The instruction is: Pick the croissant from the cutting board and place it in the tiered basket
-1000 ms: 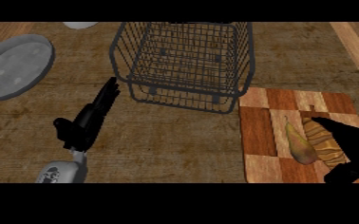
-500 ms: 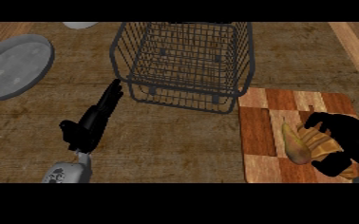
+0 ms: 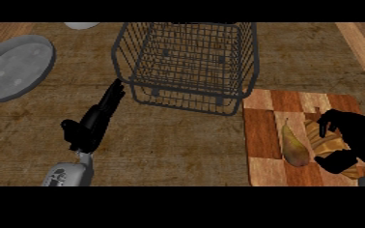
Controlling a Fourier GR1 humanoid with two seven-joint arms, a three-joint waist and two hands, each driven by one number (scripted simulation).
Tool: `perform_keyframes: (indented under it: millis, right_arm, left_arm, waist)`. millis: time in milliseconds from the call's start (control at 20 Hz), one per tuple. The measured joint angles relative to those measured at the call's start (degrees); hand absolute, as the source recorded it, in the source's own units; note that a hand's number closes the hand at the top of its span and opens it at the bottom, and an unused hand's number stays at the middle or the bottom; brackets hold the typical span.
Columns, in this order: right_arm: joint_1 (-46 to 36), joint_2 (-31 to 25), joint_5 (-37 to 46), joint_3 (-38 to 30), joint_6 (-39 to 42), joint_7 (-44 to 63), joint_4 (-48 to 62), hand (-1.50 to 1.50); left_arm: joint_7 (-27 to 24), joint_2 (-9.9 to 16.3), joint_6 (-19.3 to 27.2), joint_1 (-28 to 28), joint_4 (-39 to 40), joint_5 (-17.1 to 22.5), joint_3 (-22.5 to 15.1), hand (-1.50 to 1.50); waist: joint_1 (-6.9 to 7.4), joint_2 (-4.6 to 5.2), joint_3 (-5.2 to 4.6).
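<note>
The golden croissant (image 3: pixel 327 145) lies on the checkered wooden cutting board (image 3: pixel 265 125) at the lower right. My right hand (image 3: pixel 346 127) is over it, with fingers curled down on its far side and the thumb on its near side, hiding much of it. The dark wire tiered basket (image 3: pixel 187 60) stands at the middle back, just beyond the board's far left corner. My left hand (image 3: pixel 94 121) rests open at the lower left, with straight fingers pointing toward the basket and holding nothing.
A yellow-green pear (image 3: pixel 295 146) lies on the board just left of the croissant. A grey plate (image 3: pixel 21 67) sits at the far left, and a white object (image 3: pixel 82 25) shows at the top edge. The counter is brown wood.
My right hand has moved left over the croissant and curled its fingers and thumb round it. The left hand has barely moved.
</note>
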Motion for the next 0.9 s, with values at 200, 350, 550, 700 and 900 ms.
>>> perform_keyframes:
  millis: [200,350,550,700,900]
  right_arm:
    - [-1.8,-0.8,0.9,-2.8,-1.4,0.8,0.8,1.50]
    - [-2.5,1.2,-3.3,-5.6,-1.1,1.1,-2.6,1.50]
    - [-6.3,4.2,-12.4,-10.0,1.3,1.6,-7.7,1.50]
    - [-8.7,6.1,-16.7,-11.4,2.5,3.8,-13.7,1.50]
    - [-14.6,6.7,-20.8,-11.6,6.6,11.9,-20.9,1.50]
  left_arm:
    - [-1.7,0.2,-0.8,0.3,1.6,-0.1,0.6,0.00]
    - [-1.7,-0.1,-0.5,0.9,1.1,-0.3,0.4,0.00]
    - [-1.6,-0.4,-0.1,0.1,1.8,-0.5,0.8,0.00]
    - [-1.9,0.2,-0.8,0.5,1.9,-0.3,1.0,0.00]
    - [-2.4,-0.2,-0.7,1.4,1.4,-0.8,0.5,0.00]
  waist:
    - [-0.02,0.02,0.00]
    - [-0.31,-0.07,0.01]
    - [-0.63,-0.20,0.00]
    - [-0.57,-0.25,-0.02]
    - [-0.21,-0.21,-0.04]
